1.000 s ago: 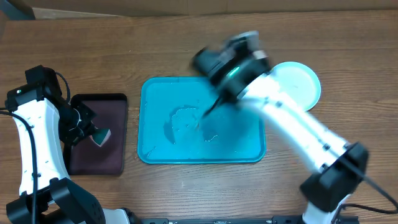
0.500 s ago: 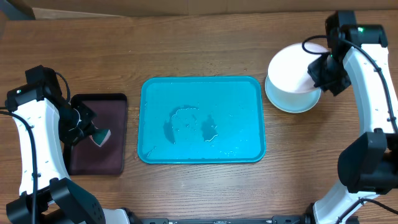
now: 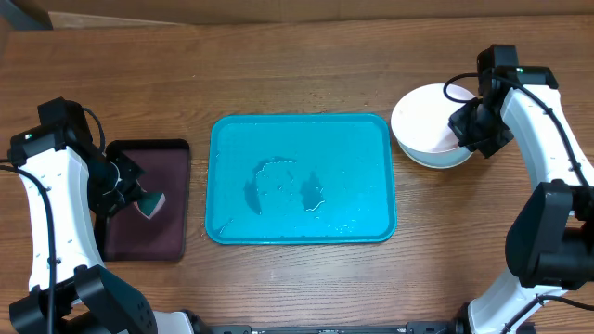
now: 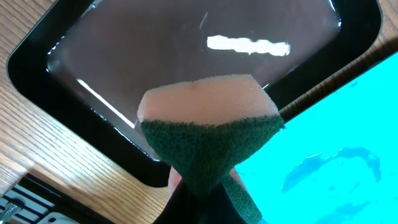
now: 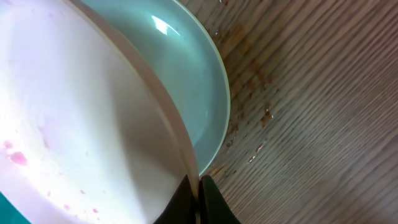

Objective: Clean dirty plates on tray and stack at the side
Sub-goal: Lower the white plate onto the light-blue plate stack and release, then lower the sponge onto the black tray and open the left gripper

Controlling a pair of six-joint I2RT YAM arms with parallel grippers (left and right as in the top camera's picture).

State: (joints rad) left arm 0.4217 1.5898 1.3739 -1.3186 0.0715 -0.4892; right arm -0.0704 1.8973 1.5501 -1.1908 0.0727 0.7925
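Observation:
The teal tray [image 3: 371,223] lies mid-table with wet marks on it and holds no plates. My right gripper [image 3: 467,130] is shut on the rim of the white plate [image 3: 422,121], held tilted over the light blue plate [image 3: 444,160] at the right of the tray. In the right wrist view the white plate [image 5: 81,124] shows faint pink spots, the blue plate [image 5: 186,81] lies beneath it, and the fingers [image 5: 196,196] pinch the white rim. The yellow-green plate is hidden. My left gripper [image 3: 135,199] is shut on a green-and-pink sponge [image 4: 208,134] over the dark tray [image 3: 148,153].
The dark maroon-black tray [image 4: 74,81] lies left of the teal tray, whose corner shows in the left wrist view [image 4: 348,149]. Small brown crumbs or drops [image 5: 264,118] dot the wooden table beside the blue plate.
My right arm has swung from over the tray to the right with the white plate and lowered it over the blue plate. The left arm has not moved.

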